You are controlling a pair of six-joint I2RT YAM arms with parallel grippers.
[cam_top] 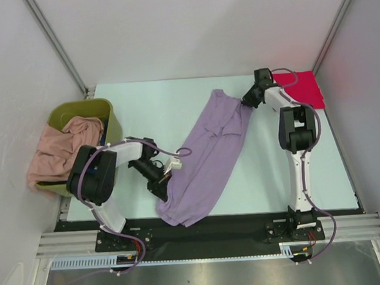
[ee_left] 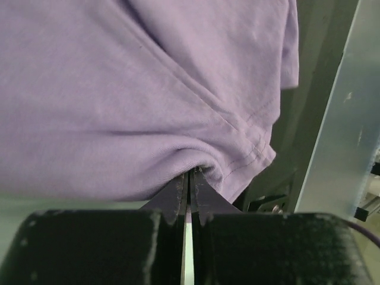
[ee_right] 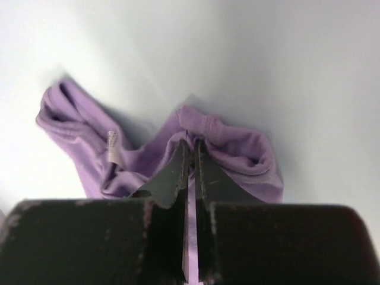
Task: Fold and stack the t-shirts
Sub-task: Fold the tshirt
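Observation:
A lavender-purple t-shirt (cam_top: pixel 207 157) stretches diagonally across the table, from near the front edge up to the back right. My left gripper (cam_top: pixel 164 190) is shut on its near lower edge; the left wrist view shows the hem (ee_left: pixel 249 155) bunched at the closed fingertips (ee_left: pixel 190 175). My right gripper (cam_top: pixel 247 101) is shut on the shirt's far end, with purple cloth (ee_right: pixel 237 148) pinched at its tips (ee_right: pixel 191 144) and a white label (ee_right: pixel 113 146) showing. A bright red t-shirt (cam_top: pixel 301 88) lies folded flat at the back right corner. A salmon-pink t-shirt (cam_top: pixel 64 150) spills out of the bin.
An olive-green plastic bin (cam_top: pixel 111 118) stands at the table's left edge. White walls and metal posts enclose the back and sides. A black strip and an aluminium rail (cam_top: pixel 208 235) run along the front by the arm bases.

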